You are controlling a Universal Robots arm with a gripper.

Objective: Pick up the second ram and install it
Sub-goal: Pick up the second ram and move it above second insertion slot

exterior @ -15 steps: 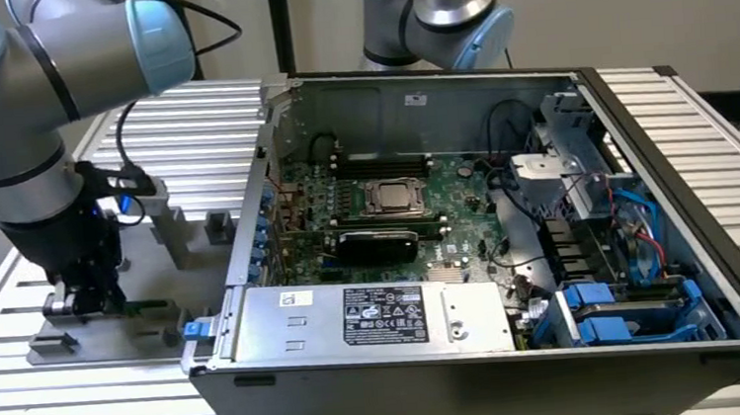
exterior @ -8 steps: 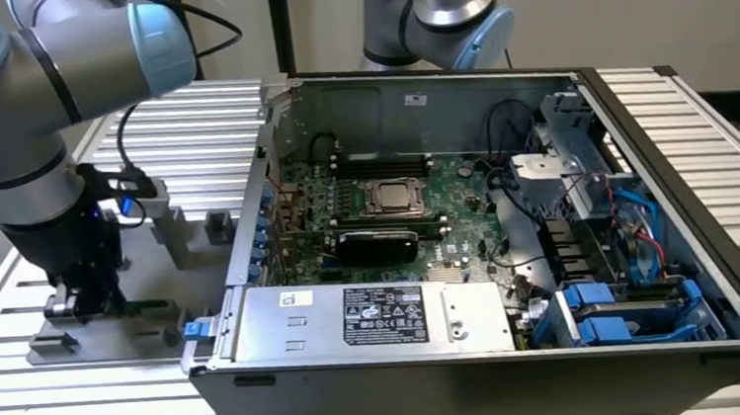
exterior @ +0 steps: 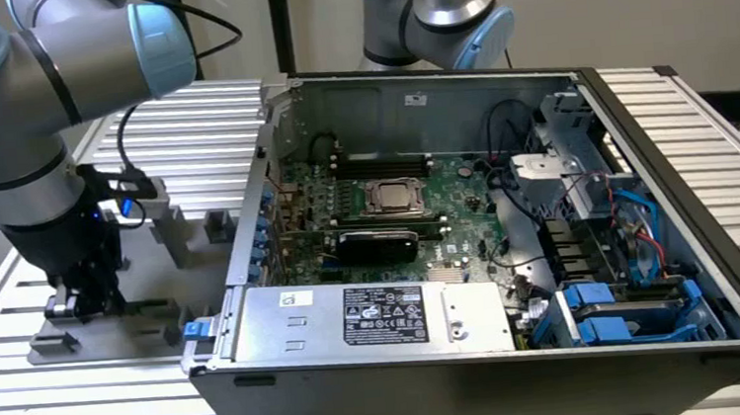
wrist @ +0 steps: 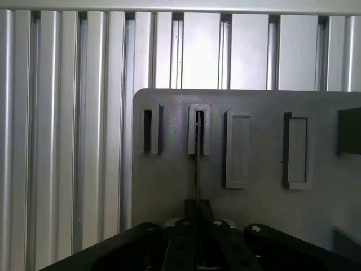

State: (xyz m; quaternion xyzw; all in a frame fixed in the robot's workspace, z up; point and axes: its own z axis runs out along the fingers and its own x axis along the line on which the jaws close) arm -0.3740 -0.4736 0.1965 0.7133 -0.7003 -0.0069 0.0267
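The second ram (wrist: 197, 169) shows edge-on in the wrist view as a thin dark line. Its far end stands in a slotted grey fixture block (wrist: 199, 130), and its near end runs between my fingers. My gripper (wrist: 198, 210) is shut on this near end. In the exterior view my gripper (exterior: 84, 304) hangs low over the grey fixture plate (exterior: 150, 274) at the exterior view's left, beside the open computer case (exterior: 488, 357). A greenish strip of the ram (exterior: 151, 307) shows next to the fingers. The green motherboard (exterior: 463, 200) lies inside the case.
An empty slotted block (wrist: 150, 130) and two solid grey blocks (wrist: 238, 149) (wrist: 298, 149) stand on the plate (wrist: 169, 192). The table top is ribbed aluminium (wrist: 67, 141). A second arm (exterior: 441, 14) stands behind the case. Cables and blue drive bays (exterior: 616, 307) crowd the case's right side.
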